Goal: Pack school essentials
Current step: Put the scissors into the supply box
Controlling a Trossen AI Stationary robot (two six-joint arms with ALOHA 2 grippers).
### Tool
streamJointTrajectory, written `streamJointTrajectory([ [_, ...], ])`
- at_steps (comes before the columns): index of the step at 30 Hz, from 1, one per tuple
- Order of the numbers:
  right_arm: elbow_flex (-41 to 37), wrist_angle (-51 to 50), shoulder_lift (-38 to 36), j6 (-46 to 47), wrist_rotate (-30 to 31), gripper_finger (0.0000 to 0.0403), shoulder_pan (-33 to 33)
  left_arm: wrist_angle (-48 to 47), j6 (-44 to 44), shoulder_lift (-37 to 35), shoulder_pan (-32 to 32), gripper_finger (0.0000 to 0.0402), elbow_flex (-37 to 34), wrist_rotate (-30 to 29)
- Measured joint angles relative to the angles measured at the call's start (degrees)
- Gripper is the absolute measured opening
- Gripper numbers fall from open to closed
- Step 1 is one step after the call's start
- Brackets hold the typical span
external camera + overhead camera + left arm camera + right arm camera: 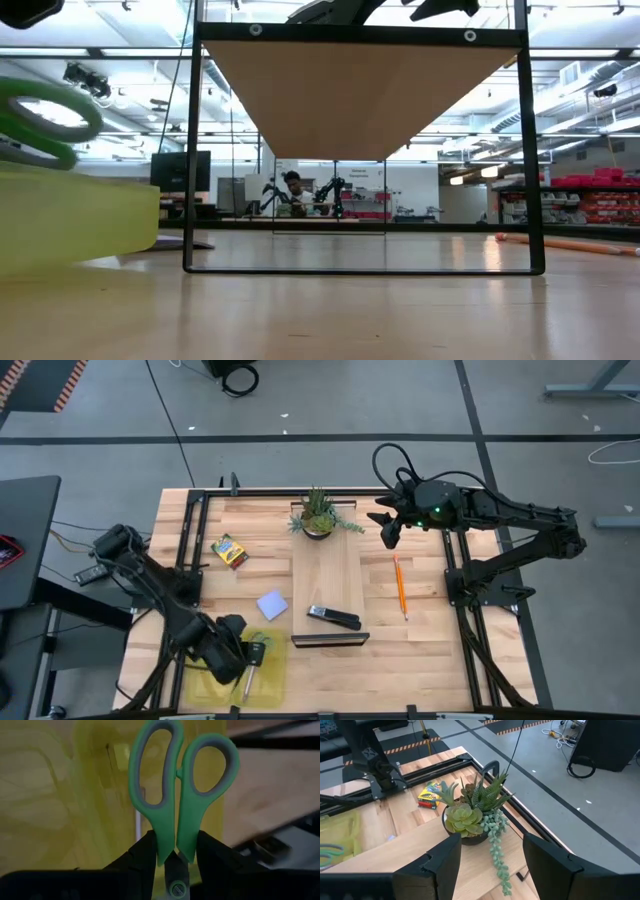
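**Scissors being held over the yellow pouch**

Scissors (175,810) are sitting pinched in the left gripper (175,852), its fingers pressing on the green handles just above the pivot. The handle loops are pointing out to one side of the gripper, the blades to the other, so the long axis is lying across the gripper's reach. In the overhead view the left gripper is hovering above the yellow pouch (215,688) at the near left corner of the surface (330,575). The right gripper (487,855) is waiting, fingers spread, near the potted plant (470,815) at the far edge. An orange pencil (400,586) is lying on the right side. Risk: because the grip is so close to the pivot, the scissors could swivel or catch the pouch's edge when released.
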Motion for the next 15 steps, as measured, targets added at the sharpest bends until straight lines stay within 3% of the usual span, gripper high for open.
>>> streamJointTrajectory([
  [7, 0.0, 0.7, 0.0, 1.0, -1.1, 0.0220, 0.0, -1.0, -3.0, 6.9, 0.2, 0.0123, 3.3, -0.7],
  [15, 0.0, 0.4, 0.0, 0.4, -1.1, 0.0220, 0.0, -0.2, -3.6, 9.4, -0.3, 0.0123, 3.5, -0.6],
])
